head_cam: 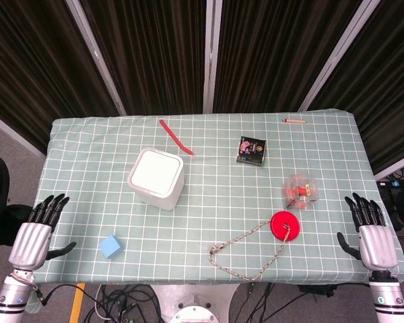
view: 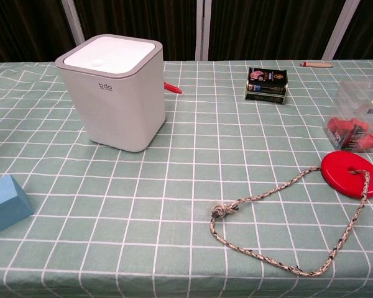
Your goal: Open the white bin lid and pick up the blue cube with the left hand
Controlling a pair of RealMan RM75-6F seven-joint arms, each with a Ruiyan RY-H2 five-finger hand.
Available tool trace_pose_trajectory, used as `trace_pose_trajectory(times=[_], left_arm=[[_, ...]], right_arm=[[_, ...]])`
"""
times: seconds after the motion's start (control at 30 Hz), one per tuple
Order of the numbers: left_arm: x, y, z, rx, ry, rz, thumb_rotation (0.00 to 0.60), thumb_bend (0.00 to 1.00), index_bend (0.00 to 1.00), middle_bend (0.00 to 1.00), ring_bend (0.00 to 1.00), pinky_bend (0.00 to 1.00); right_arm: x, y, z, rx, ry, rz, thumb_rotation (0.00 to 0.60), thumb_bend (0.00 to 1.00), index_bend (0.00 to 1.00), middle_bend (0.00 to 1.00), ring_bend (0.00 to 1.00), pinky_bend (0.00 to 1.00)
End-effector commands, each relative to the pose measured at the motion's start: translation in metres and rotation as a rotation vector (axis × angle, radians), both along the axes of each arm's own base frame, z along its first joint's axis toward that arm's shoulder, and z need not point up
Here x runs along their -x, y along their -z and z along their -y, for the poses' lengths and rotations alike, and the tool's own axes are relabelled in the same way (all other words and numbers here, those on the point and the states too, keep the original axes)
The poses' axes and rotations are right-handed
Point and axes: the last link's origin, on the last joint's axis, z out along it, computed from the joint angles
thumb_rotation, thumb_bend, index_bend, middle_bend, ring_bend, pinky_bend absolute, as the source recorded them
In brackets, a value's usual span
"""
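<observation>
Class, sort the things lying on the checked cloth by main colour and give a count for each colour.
White: 1, bin
Blue: 1, cube
Red: 2, stick, disc
Black: 1, small box
Clear: 1, container
Tan: 2, rope, pencil
Total: 8

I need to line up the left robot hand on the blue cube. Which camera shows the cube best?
The head view: the whole blue cube sits on the table in front of the white bin, with the open left robot hand beside it. The chest view shows the cube larger but cut off at the left edge, with no robot hand in view.
</observation>
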Motion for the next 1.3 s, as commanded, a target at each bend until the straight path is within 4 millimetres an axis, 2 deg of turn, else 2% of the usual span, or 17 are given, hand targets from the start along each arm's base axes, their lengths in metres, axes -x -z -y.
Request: trace_pose_trajectory(times=[0.03, 0.23, 0.4, 0.5, 0.7, 0.83, 0.97, 1.17, 1.3], left_arm=[[0.000, 0.000, 0.000, 0.001, -0.001, -0.001, 0.600, 0.04, 0.05, 0.06, 0.00, 0.13], [-0.001, 0.000, -0.001, 0.001, 0.003, -0.002, 0.600, 0.04, 0.05, 0.06, 0.00, 0.13], [-0.012, 0.000, -0.009, 0.010, 0.065, -0.018, 0.600, 0.04, 0.05, 0.06, 0.00, 0.13], [-0.028, 0.000, -0.021, 0.023, 0.143, -0.047, 0.600, 0.04, 0.05, 0.06, 0.00, 0.13], [-0.074, 0.004, -0.057, 0.053, 0.291, -0.062, 0.600, 0.04, 0.05, 0.06, 0.00, 0.13], [-0.100, 0.014, -0.082, 0.094, 0.347, -0.084, 0.600, 0.04, 0.05, 0.06, 0.00, 0.13], [-0.116, 0.026, -0.102, 0.141, 0.359, -0.098, 0.600, 0.04, 0.05, 0.07, 0.00, 0.13], [-0.128, 0.045, -0.116, 0.191, 0.376, -0.130, 0.600, 0.04, 0.05, 0.09, 0.00, 0.13], [-0.130, 0.057, -0.119, 0.227, 0.372, -0.153, 0.600, 0.04, 0.05, 0.10, 0.00, 0.13]], right_arm=[[0.000, 0.001, 0.000, -0.005, 0.000, 0.000, 0.600, 0.26, 0.00, 0.00, 0.00, 0.00], [0.000, 0.001, 0.000, -0.002, 0.000, 0.002, 0.600, 0.26, 0.00, 0.00, 0.00, 0.00], [0.000, 0.001, 0.000, -0.004, -0.001, 0.000, 0.600, 0.26, 0.00, 0.00, 0.00, 0.00], [0.001, 0.001, 0.000, -0.009, -0.002, -0.013, 0.600, 0.26, 0.00, 0.00, 0.00, 0.00], [0.002, -0.001, 0.001, 0.000, 0.003, -0.011, 0.600, 0.26, 0.00, 0.00, 0.00, 0.00], [0.003, 0.000, 0.002, -0.004, 0.008, -0.009, 0.600, 0.26, 0.00, 0.00, 0.00, 0.00], [0.006, 0.000, 0.002, -0.003, 0.015, -0.005, 0.600, 0.26, 0.00, 0.00, 0.00, 0.00], [0.010, -0.001, 0.003, -0.002, 0.023, -0.002, 0.600, 0.26, 0.00, 0.00, 0.00, 0.00], [0.011, -0.002, 0.003, -0.002, 0.024, 0.002, 0.600, 0.26, 0.00, 0.00, 0.00, 0.00]])
